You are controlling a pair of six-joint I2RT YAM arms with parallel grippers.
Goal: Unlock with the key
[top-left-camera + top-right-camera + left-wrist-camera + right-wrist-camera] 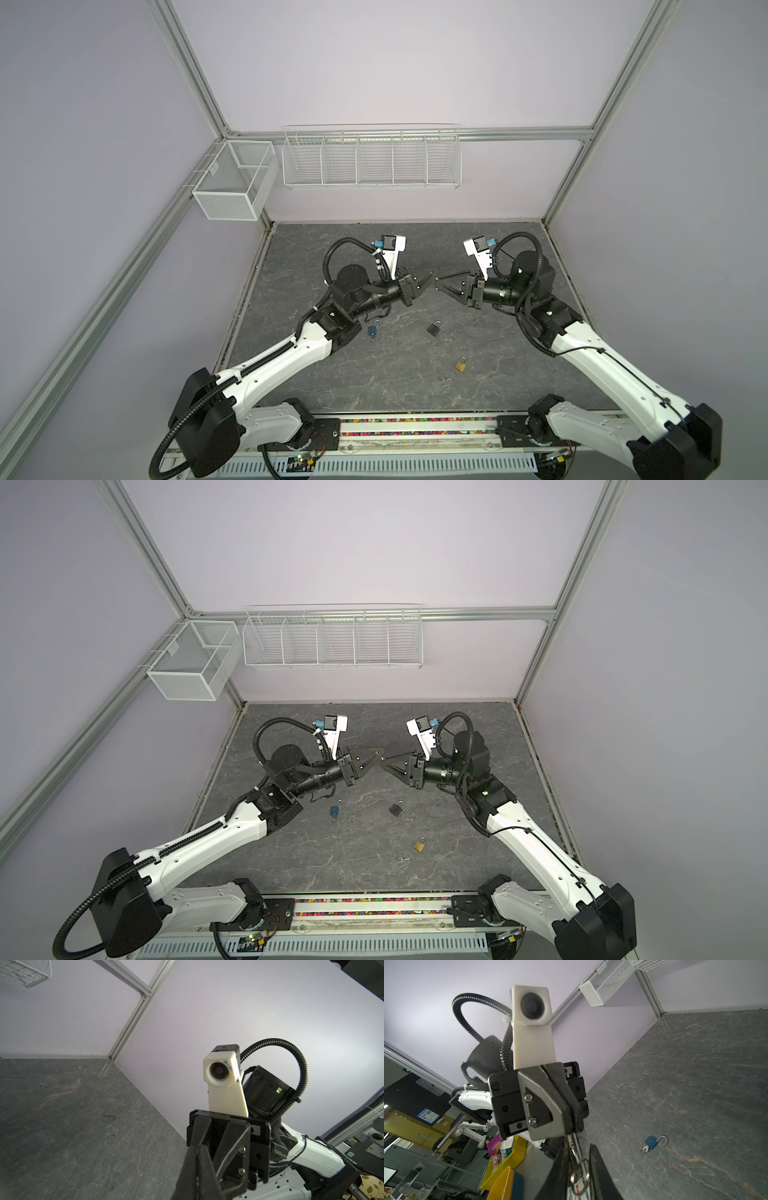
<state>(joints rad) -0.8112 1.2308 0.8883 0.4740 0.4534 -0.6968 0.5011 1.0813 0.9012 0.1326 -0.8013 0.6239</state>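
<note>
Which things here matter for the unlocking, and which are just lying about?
In the job: key on its ring, pinched in left gripper; right gripper; grey padlock, brass padlock, likely targets.
Lying about: blue padlock, shackle already open; wire rack; mesh basket.

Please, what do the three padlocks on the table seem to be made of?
Blue padlock: matte blue body, probably painted or plastic-covered metal; its open shackle shines silver, like steel. Gold padlock: yellow metallic tone suggests brass. Dark padlock: dull dark grey, probably metal; too small to be sure.
</note>
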